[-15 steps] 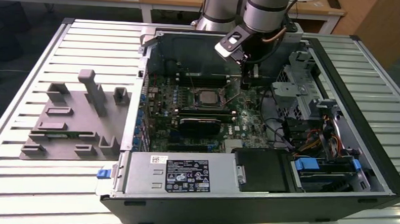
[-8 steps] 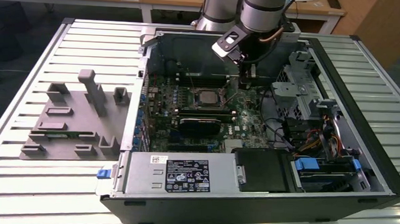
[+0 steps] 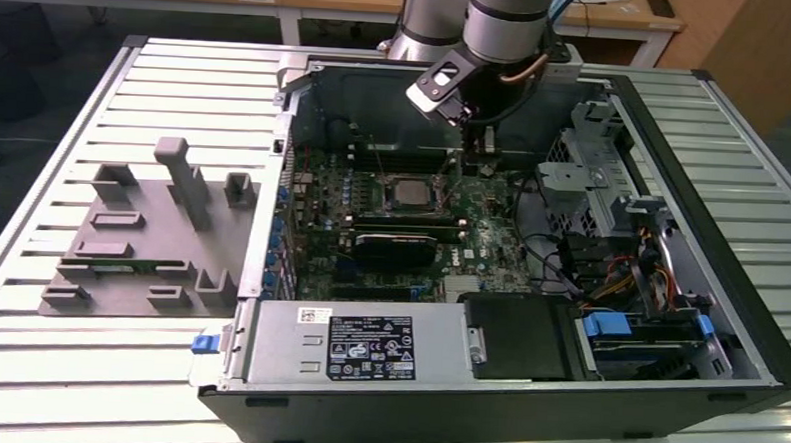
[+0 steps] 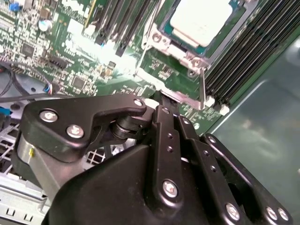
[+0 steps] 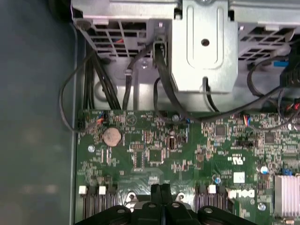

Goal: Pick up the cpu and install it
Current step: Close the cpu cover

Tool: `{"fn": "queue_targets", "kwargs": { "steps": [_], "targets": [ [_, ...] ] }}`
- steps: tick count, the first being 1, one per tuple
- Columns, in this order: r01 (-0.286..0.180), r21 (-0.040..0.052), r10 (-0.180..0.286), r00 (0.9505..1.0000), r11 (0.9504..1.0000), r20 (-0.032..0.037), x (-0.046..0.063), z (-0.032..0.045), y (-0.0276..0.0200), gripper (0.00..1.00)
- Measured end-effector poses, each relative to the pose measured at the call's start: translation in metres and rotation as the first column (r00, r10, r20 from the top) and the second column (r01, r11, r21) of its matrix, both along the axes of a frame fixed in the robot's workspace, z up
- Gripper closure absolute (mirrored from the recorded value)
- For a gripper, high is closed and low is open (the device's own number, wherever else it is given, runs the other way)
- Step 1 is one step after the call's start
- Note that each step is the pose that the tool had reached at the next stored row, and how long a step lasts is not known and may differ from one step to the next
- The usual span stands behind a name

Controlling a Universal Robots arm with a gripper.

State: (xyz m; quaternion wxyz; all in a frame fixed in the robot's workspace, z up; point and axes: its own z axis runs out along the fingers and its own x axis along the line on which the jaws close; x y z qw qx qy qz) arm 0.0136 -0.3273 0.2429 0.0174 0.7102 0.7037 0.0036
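Note:
The cpu [image 3: 408, 191] lies flat inside the metal-framed socket on the motherboard, its silvery-white top facing up. In the second wrist view the cpu [image 4: 202, 18] sits within the socket frame [image 4: 174, 50]. My gripper [image 3: 476, 165] hangs inside the open computer case, just to the exterior view's right of the socket. Its black fingers are pressed together with nothing between them, as seen in the first wrist view [image 5: 161, 188]. In the second wrist view the gripper [image 4: 159, 99] has its tips at the outer edge of the socket frame, apart from the cpu.
Memory slots [image 4: 243, 61] run beside the socket. A metal drive cage [image 5: 204, 47] with black cables [image 5: 108, 89] stands past the board's edge. The power supply [image 3: 350, 345] fills the case's near side. A grey fixture tray [image 3: 141, 240] lies on the slatted table at the exterior view's left.

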Motion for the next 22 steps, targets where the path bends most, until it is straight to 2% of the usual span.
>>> {"fn": "queue_targets", "kwargs": {
  "steps": [16,22],
  "targets": [
    [0.001,-0.0001,-0.001,1.0000,1.0000,0.0000,-0.023,0.0000,0.0001,0.89],
    [0.001,-0.0001,-0.001,1.0000,1.0000,0.0000,-0.025,0.0000,0.0001,0.89]
  ]
}}
